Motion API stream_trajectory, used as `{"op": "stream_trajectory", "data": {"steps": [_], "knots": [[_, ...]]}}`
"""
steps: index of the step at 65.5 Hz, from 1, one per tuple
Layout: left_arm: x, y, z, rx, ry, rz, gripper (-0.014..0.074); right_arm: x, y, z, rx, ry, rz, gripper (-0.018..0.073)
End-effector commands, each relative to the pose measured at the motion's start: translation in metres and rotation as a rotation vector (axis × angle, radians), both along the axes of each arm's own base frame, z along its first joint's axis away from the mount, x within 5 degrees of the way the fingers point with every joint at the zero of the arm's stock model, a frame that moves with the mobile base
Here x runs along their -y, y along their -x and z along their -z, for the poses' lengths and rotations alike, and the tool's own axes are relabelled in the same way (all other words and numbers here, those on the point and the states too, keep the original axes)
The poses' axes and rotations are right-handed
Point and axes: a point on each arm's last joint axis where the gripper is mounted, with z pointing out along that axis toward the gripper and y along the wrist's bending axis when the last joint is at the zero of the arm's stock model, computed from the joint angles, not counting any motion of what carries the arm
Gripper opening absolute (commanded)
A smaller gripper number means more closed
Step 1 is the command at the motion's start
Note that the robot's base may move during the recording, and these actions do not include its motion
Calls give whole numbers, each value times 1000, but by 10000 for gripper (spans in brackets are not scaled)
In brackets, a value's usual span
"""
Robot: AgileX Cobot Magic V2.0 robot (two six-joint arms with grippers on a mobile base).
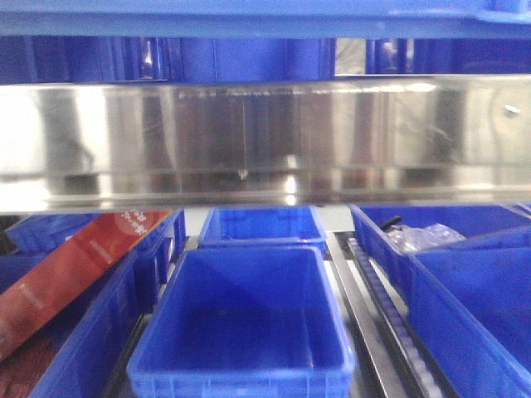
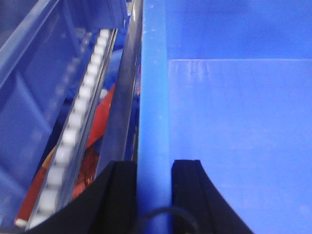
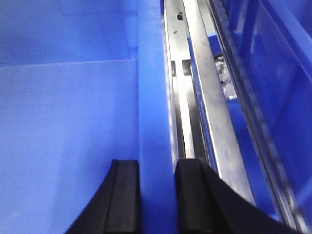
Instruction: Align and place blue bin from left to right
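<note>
The blue bin (image 1: 241,332) is held up in front of the shelf, its edge across the top of the front view. My left gripper (image 2: 154,168) is shut on the bin's left rim (image 2: 153,73), one black finger outside the wall and one inside. On the opposite side, my right gripper (image 3: 157,165) is shut on the right rim (image 3: 150,58) in the same way. Neither gripper shows in the front view. Both wrist views look along the bin's smooth inner floor and walls.
A steel shelf beam (image 1: 265,141) crosses above. A second blue bin (image 1: 261,225) sits right behind the empty one in the middle lane. Roller tracks (image 2: 78,122) and steel rails (image 3: 204,97) flank the lane. The left bins hold red packets (image 1: 75,265); the right bins (image 1: 465,274) hold clear bags.
</note>
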Motion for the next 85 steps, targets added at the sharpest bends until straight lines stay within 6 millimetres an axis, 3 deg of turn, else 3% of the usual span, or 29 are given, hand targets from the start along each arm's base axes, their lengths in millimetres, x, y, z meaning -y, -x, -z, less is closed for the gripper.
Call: {"op": "stream_trajectory", "data": {"steps": [1,85], "knots": [[8,1,-9,84,47,74,-111,-14,1,-19,162,-137,-129,-70],[8,1,-9,84,47,74,-111,-14,1,-19,162,-137,-129,-70]]}}
